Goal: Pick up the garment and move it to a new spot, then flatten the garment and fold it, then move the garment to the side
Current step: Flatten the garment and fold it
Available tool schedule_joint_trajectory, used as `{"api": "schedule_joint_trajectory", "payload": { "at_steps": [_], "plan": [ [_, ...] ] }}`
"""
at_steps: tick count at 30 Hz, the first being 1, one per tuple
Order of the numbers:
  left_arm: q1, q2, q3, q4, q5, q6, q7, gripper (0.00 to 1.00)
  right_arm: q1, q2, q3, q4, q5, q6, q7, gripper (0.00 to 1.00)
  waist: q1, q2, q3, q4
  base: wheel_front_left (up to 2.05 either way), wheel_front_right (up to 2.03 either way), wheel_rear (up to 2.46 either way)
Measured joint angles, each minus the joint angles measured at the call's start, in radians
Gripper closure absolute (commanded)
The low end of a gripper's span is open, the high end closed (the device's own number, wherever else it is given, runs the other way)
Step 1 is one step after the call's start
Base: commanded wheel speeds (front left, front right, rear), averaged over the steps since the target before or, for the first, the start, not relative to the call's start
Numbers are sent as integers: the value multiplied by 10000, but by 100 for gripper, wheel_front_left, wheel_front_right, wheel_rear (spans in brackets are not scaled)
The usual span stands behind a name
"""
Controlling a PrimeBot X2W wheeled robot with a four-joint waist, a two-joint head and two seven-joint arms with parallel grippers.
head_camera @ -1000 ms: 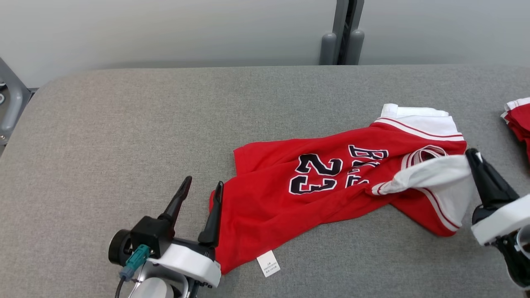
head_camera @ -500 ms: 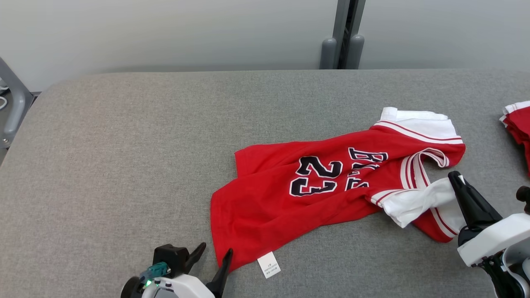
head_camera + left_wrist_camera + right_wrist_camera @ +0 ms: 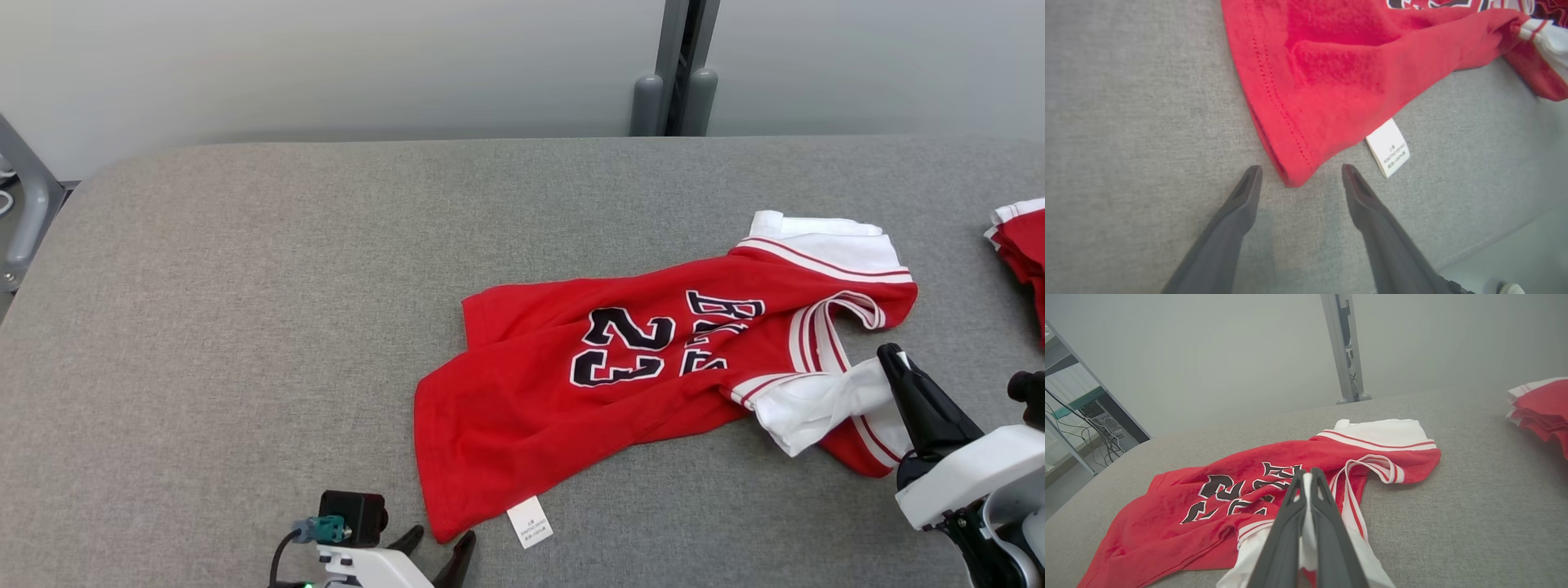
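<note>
The garment is a red jersey with white sleeves and the number 23, lying rumpled on the grey table. My right gripper is shut on its white sleeve at the right, and the cloth shows pinched between the fingers in the right wrist view. My left gripper stands open at the bottom edge, just short of the red hem corner. That corner lies between the left fingertips in the left wrist view, with the white care label beside it.
A second stack of red and white cloth lies at the table's right edge, also seen in the right wrist view. A grey post stands behind the table. Bare grey table stretches to the left.
My left gripper has drawn back toward the bottom edge, from beside the hem to just below its corner. My right gripper has pulled the white sleeve down and toward me.
</note>
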Motion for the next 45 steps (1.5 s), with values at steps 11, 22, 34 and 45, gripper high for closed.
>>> {"api": "schedule_joint_trajectory", "payload": {
  "at_steps": [11,22,34,45],
  "plan": [
    [-51,-33,-136,-150,-58,230,378,0,-206,-2,59,-21,-94,0,-48,100,0,0,271,-107,0,0,0],
    [-143,105,-236,48,-186,100,349,100,-322,-77,81,107,-90,0,-65,100,1,0,324,-75,0,0,0],
    [-177,514,221,-2207,-1893,-731,1009,100,-841,-272,31,-117,-407,0,-376,100,1,0,71,103,0,0,0],
    [-2552,506,1684,-4558,-3730,-180,2017,100,-3895,-1018,374,-506,-1958,2,188,100,0,0,-525,-356,0,0,0]
  ]
}}
